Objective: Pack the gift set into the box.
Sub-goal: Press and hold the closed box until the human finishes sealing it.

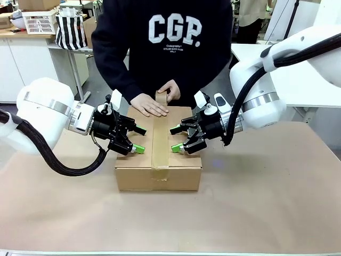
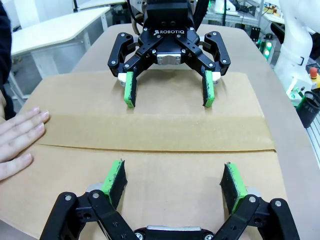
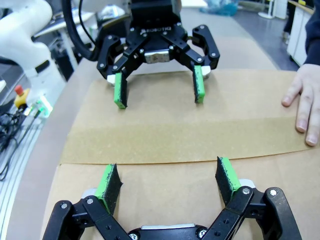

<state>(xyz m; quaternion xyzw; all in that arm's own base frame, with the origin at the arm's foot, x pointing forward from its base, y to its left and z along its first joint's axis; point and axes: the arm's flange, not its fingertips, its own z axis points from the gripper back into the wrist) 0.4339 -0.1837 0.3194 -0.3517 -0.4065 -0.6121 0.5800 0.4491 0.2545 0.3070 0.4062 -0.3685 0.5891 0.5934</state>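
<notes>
Left gripper (image 1: 139,139), jaws spread wide and holding nothing, its green pads (image 2: 115,177) resting on or just above the left flap of the box (image 1: 158,170). Right gripper (image 1: 176,140), likewise released and spread, faces it from the opposite side over the right flap; whether the pads of either gripper press the cardboard cannot be told. The two grippers point at each other across the centre seam, apart, with the tape strip (image 1: 160,140) between them.

The box is a shallow brown corrugated carton, flaps closed flat, standing in the middle of the table (image 1: 266,202) with one short side toward the camera. A broad brown tape strip runs along the seam from the far edge, over the top and a short way down the near wall. At the far edge the person's hand (image 1: 149,104) lies flat on the left flap beside the tape, and the other hand (image 1: 169,89) holds the tape's far end.

Bare brown tabletop surrounds the box on the near, left and right sides; the person stands close against the far side.
</notes>
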